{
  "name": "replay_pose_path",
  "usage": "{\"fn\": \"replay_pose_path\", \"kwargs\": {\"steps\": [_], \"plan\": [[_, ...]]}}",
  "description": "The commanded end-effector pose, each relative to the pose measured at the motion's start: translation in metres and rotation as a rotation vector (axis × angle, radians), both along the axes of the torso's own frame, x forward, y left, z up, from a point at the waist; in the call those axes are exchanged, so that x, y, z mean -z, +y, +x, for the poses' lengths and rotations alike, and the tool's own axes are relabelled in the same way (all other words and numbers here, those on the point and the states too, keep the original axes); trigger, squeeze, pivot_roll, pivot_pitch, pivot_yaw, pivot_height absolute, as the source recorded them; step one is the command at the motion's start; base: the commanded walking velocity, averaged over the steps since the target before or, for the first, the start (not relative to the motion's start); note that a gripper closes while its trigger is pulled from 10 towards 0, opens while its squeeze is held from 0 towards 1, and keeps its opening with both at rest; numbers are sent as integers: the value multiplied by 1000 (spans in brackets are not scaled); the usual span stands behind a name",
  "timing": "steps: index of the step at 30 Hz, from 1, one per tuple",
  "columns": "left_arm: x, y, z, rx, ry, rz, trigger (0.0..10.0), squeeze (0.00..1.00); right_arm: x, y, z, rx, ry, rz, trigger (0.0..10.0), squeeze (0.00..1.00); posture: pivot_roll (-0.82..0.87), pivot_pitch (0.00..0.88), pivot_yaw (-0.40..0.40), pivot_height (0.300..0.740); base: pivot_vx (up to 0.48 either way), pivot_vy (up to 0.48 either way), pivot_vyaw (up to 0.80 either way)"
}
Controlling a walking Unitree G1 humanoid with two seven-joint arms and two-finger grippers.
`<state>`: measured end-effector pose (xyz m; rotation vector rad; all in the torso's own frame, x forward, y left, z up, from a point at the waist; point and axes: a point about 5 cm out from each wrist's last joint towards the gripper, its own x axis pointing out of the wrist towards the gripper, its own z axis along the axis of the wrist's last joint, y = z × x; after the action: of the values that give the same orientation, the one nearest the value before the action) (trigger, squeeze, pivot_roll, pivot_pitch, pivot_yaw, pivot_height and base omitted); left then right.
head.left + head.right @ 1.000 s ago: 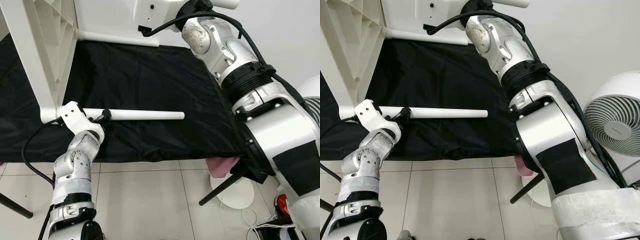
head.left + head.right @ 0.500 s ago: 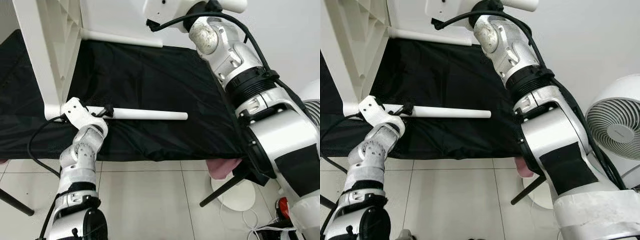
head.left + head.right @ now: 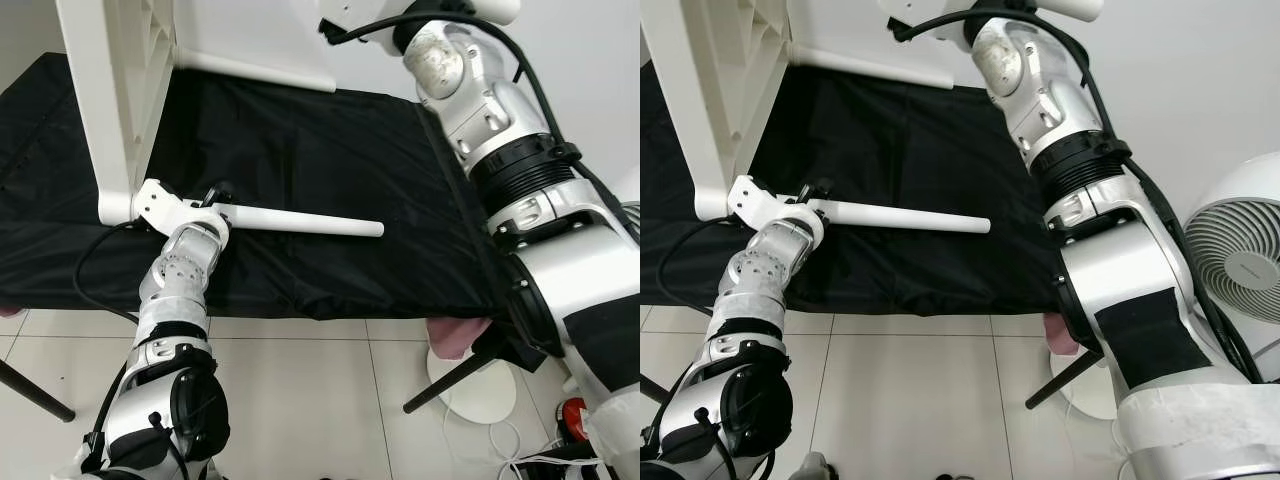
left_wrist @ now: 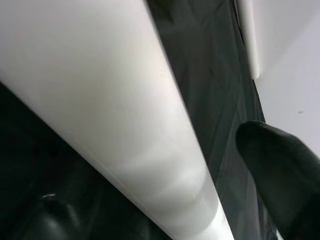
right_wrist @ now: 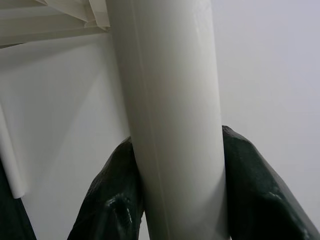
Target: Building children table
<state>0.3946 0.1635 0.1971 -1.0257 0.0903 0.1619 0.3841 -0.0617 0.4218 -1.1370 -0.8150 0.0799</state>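
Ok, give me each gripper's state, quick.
Left gripper: open around the lower table leg.
Right gripper: shut on the upper table leg.

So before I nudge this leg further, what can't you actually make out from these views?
- Joint between the lower white leg and the tabletop: left eye view, the left gripper and its wrist hide it.
- Right gripper: right wrist view, its fingers shut on the upper leg; eye views cut it off at the top.
- Left wrist view: blurred by closeness.
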Motion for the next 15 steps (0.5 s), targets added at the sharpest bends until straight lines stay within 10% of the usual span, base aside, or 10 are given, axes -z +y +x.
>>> {"fn": "replay_pose_path", "kwargs": {"steps": [1,15], "plan": [[-26,-14,7,41,-103,-36,0,0,-23,-26,-6,-26,-34,285,0,0,26,116,-57,740,0,0,0],[-62,7,15,-34,-281,-117,0,0,-21,-35,-7,-17,-22,323,0,0,29,124,-58,740,0,0,0]]}}
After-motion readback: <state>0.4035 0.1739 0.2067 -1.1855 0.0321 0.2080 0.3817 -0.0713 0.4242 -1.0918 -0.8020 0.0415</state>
